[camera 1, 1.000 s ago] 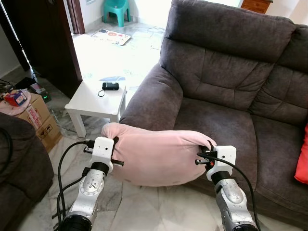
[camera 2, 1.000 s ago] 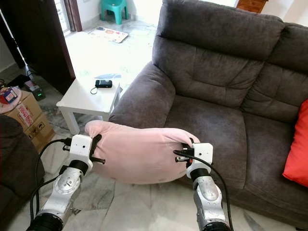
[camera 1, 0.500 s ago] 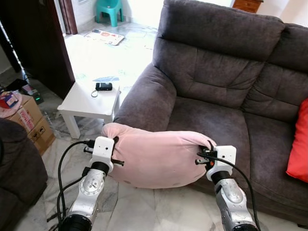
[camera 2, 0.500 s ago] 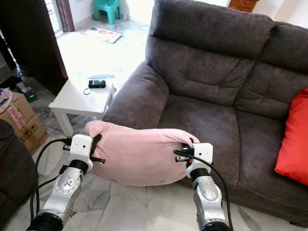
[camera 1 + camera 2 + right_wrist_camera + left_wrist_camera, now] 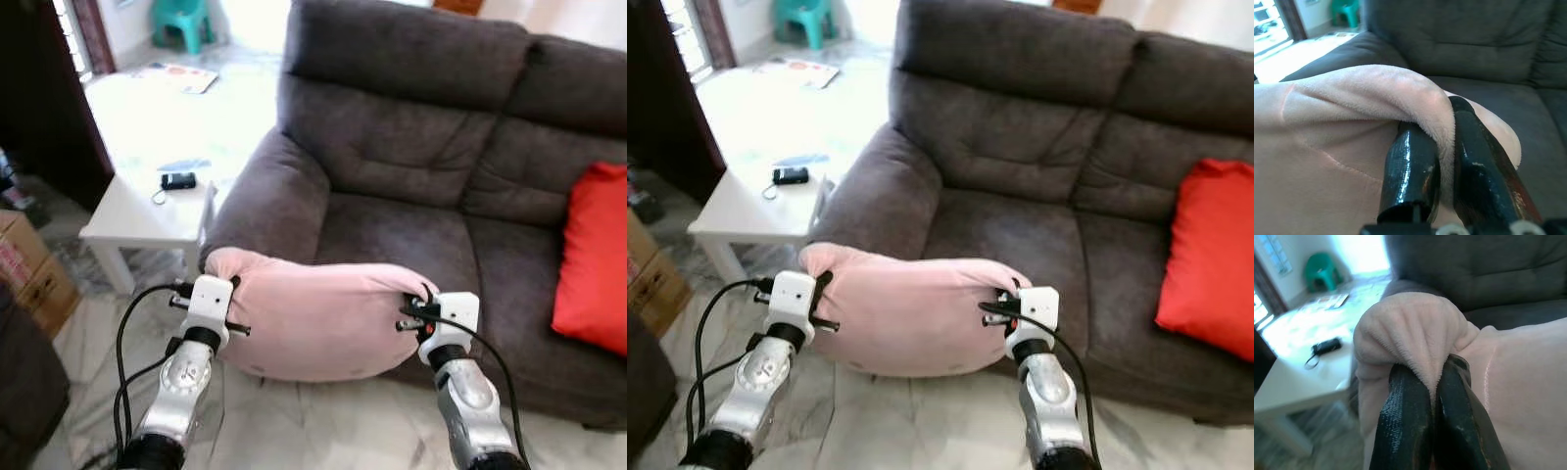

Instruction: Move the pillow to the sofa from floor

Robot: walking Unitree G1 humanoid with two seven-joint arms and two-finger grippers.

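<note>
Fingers of the left gripper (image 5: 1432,404) pinch only a bunched fold at the left end of the pink pillow (image 5: 318,313); that thin bite of plush could slide free if the arms pull apart. The pillow hangs between both arms, off the floor, in front of the grey sofa (image 5: 411,147) seat's edge, its belly sagging low enough to catch on that edge. On the right, the right gripper (image 5: 1442,147) squeezes a similar fold; losing either end would likely drop the pillow back down.
</note>
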